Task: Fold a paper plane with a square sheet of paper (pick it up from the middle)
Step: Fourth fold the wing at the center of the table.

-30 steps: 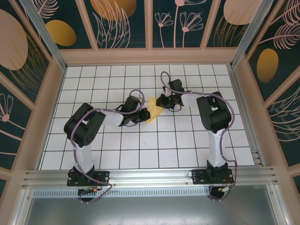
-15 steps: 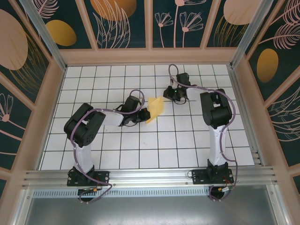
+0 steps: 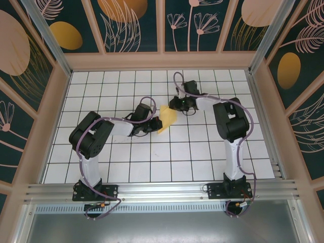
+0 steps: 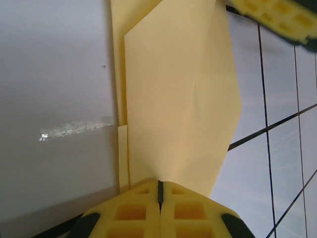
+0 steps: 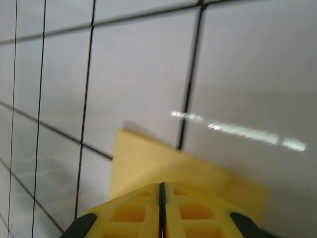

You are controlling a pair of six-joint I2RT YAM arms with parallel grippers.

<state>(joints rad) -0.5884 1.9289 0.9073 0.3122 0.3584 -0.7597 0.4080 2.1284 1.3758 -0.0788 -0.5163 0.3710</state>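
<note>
Left wrist: folded paper (image 4: 178, 99) (overlapping layers)

1. The pale-yellow folded sheet of paper (image 4: 178, 99) is cut off by the top edge of the left wrist view. Its near end is pinched out of sight between the closed yellow fingers of the left gripper (image 4: 159, 191).
2. The right wrist view is blurred, and there the right gripper (image 5: 161, 191) hides the sheet's near part.
3. From above, the folds are too small to tell.

Right gripper (image 5: 161, 198) at bottom edge, its two yellow fingertips (image 5: 129, 213) pressed together along a thin seam, folded yellow paper (image 5: 148, 161) flat just beyond them, white tiled table (image 5: 138, 74) with dark grid lines, glare streak (image 5: 237, 131) at right
</note>
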